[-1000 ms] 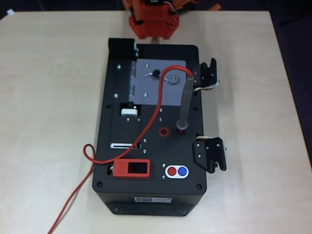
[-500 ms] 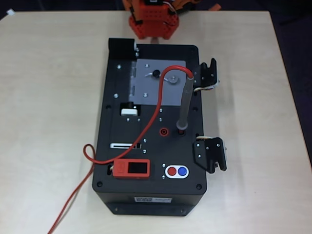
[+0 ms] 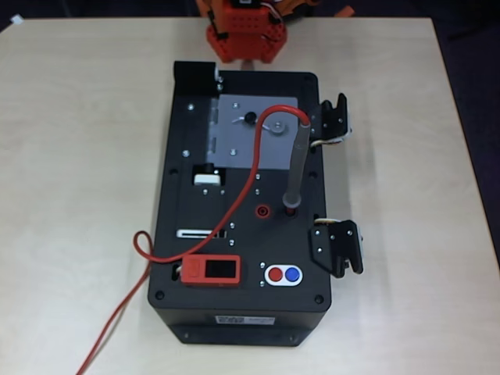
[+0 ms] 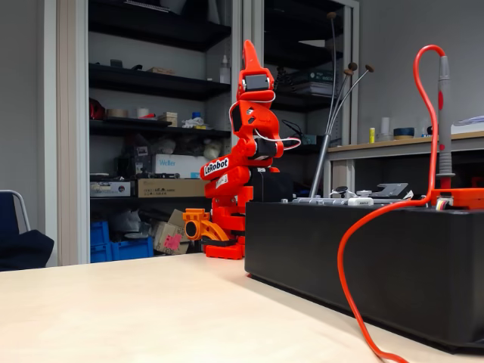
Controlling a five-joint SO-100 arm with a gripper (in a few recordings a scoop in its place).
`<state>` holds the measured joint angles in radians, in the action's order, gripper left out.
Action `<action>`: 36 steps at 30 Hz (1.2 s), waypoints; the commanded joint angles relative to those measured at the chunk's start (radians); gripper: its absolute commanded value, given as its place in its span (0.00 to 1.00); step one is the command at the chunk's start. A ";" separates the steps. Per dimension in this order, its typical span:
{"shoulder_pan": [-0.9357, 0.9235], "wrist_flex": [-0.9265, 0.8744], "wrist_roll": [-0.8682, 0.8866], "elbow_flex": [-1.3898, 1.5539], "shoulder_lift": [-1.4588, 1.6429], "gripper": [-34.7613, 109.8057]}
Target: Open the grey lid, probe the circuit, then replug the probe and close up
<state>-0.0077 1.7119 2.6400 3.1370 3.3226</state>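
Arm: 1 orange arm, folded upright at the far end of the table, base [image 3: 242, 35] just beyond the black box's far edge in the overhead view
Pincer: gripper [image 4: 249, 54] raised to the top of the folded arm in the fixed view, pointing up; fingers look drawn together, but I cannot tell for sure at this size; nothing in it
Grey lid [image 3: 258, 131]: lying flat and closed on the black box [image 3: 242, 312], at the end nearest the arm base; small black knob [image 3: 250, 118] on top
Probe [image 3: 296, 164]: standing upright with its tip in a socket, near the box's right edge in the overhead view; its top leans over the lid's right side in that view
Cable [image 3: 234, 205]: 1 red lead arching from the probe's top, crossing the lid and box, running off the left side onto the table
Key relation: lid lies below and ahead of the raised gripper, close to the base; long axis of the lid runs along the box; the cable arch passes just beside the knob and may snag
Surface: pale wood-look table [image 3: 86, 156], bare around the box
Room: shelving with boxes behind the arm; 1 red unit [image 3: 211, 270] and 2 buttons at the near end of the box
Stage, judged: lid not yet opened
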 commanded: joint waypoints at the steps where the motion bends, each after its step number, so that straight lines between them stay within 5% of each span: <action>1: -0.026 0.080 -0.012 0.005 -0.002 0.24; 10: -0.026 0.224 -0.112 0.005 -0.002 0.24; 36: -0.021 0.224 -0.071 0.005 -0.002 0.24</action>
<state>-0.0123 1.9144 2.5587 3.1370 3.3226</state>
